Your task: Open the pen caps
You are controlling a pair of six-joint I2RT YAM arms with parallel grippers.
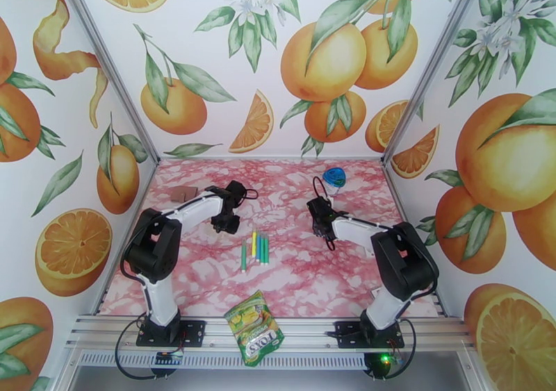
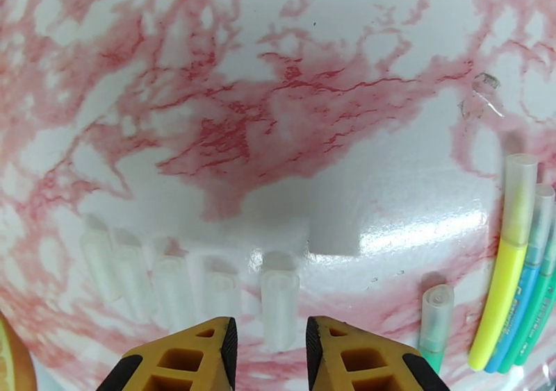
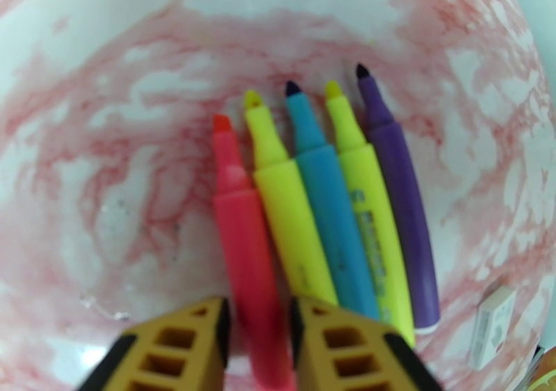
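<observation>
My left end effector (image 2: 270, 324) sits low over the pink-marbled desk (image 2: 278, 73), fingers apart w/ a narrow gap. Five loose pen caps (image 2: 170, 288), frosted clear, lie in a row on the desk just ahead of it. The rightmost cap (image 2: 280, 295) has its near end between my fingertips. A sliver of desk shows on either side of it, so it's not clamped. Right of that row lies a green pen (image 2: 436, 330) w/ its cap on. Further right is a bunch of capped pens (image 2: 502, 288), yellow nearest, side by side & touching.

My right end effector (image 3: 258, 309) straddles the barrel of a red pen (image 3: 243, 233). The fingers sit v. close to both sides of the barrel, and I can't tell if they're pressing it or just clear. That pen lies flat w/ four other uncapped pens (image 3: 333, 198), yellow, blue, yellow & purple. They're packed side by side, bare tips pointing away from me.

Top view: the capped pens lie mid-desk between my two arms, a snack packet (image 1: 255, 328) is at the near edge, and a blue-lidded container (image 1: 335, 176) is far back on the right.
</observation>
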